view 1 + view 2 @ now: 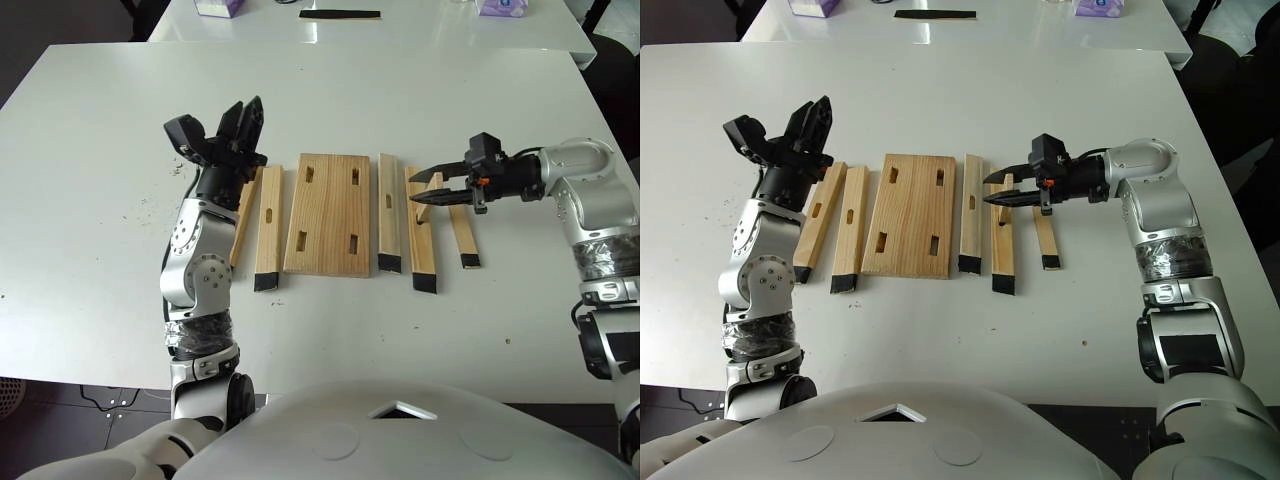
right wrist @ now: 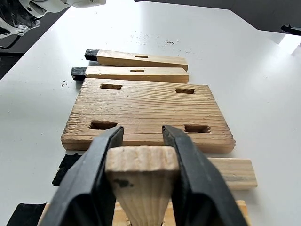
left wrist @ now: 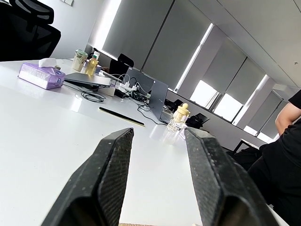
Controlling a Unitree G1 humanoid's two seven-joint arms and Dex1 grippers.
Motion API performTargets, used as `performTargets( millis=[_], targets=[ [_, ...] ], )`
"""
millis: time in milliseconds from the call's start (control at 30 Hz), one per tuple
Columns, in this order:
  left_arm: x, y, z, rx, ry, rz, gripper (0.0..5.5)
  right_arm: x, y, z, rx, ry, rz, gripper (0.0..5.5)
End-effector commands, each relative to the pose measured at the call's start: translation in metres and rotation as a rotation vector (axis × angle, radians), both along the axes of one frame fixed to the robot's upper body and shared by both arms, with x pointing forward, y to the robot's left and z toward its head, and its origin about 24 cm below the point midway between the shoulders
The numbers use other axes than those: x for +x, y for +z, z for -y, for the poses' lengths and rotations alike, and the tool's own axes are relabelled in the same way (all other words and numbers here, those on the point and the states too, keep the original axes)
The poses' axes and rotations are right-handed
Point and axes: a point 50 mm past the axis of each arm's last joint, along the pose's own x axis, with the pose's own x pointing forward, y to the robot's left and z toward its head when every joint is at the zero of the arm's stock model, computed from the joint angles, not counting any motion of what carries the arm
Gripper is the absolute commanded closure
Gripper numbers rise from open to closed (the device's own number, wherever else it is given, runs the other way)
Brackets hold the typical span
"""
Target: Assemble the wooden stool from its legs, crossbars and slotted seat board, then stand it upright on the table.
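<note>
1. The right gripper (image 1: 428, 190) was clamped on one end of a short crossbar (image 2: 141, 172), held tilted above the legs (image 1: 422, 245) right of the seat board, probably to fit it into a leg slot.
2. The seat board (image 1: 325, 213) lay flat mid-table (image 1: 100, 150), slots up, with two legs on each side, seemingly laid out within reach.
3. The left gripper (image 1: 245, 112) stood raised by the left legs, fingers apart, empty, likely parked clear.

Black-tipped pale legs (image 1: 268, 245); white table (image 1: 100, 150)
</note>
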Motion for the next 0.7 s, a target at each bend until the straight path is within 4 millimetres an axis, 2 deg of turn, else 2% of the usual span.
performTargets(
  millis=[33,167,333,533,700],
  targets=[
    [0.002,-0.001,0.000,0.021,-0.004,-0.001,3.47,-0.002,-0.003,0.003,-0.018,0.001,-0.028,4.20],
    [0.003,-0.001,0.000,0.022,-0.009,-0.001,3.47,-0.003,-0.012,0.004,-0.006,-0.028,-0.086,4.20],
    [0.006,0.000,0.002,0.036,-0.037,0.003,3.47,-0.003,-0.038,0.010,-0.020,-0.119,-0.156,4.20],
    [0.010,0.000,0.004,0.052,-0.053,0.003,3.47,-0.010,-0.059,0.012,-0.031,-0.167,-0.177,4.20],
    [0.014,0.000,0.008,0.049,-0.078,0.004,3.47,-0.011,-0.061,0.015,-0.020,-0.202,-0.166,4.20]
  ],
)
